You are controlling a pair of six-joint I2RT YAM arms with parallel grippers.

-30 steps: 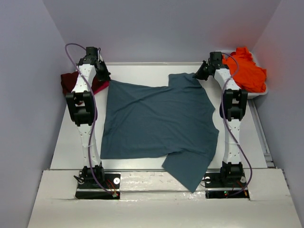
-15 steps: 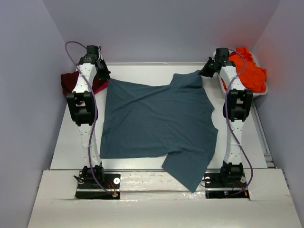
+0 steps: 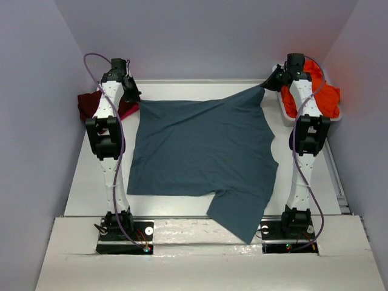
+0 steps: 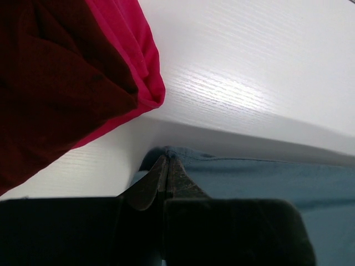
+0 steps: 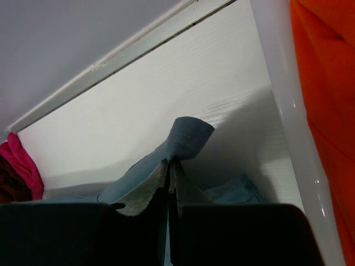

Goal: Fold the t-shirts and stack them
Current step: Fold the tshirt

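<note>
- Maroon shirt (image 3: 90,104) and pink shirt (image 4: 131,51) are piled just left of the left gripper (image 4: 166,162), which is clamped on a corner of the teal shirt (image 3: 200,151).
- The right gripper (image 5: 169,165) is pinched on the opposite far corner; no fold is made yet.
- Orange shirt (image 3: 324,94) is left in the tub (image 5: 285,111) to its right.

White table (image 3: 85,176), matte, walled on three sides.

- Centre: teal-blue t-shirt (image 3: 200,151) spread out, mostly flat, a few shallow creases. One sleeve hangs past the near edge, just left of the right arm base (image 3: 288,233). Far right corner is raised off the surface.
- Far left corner: maroon shirt (image 3: 91,104) bunched on top of a pink shirt (image 4: 138,61). The pink fold rests on the tabletop, near the teal cloth's far left corner.
- Far right: white tub (image 5: 283,100) standing on the surface.
- Near edge, left: left arm base (image 3: 124,233).
</note>
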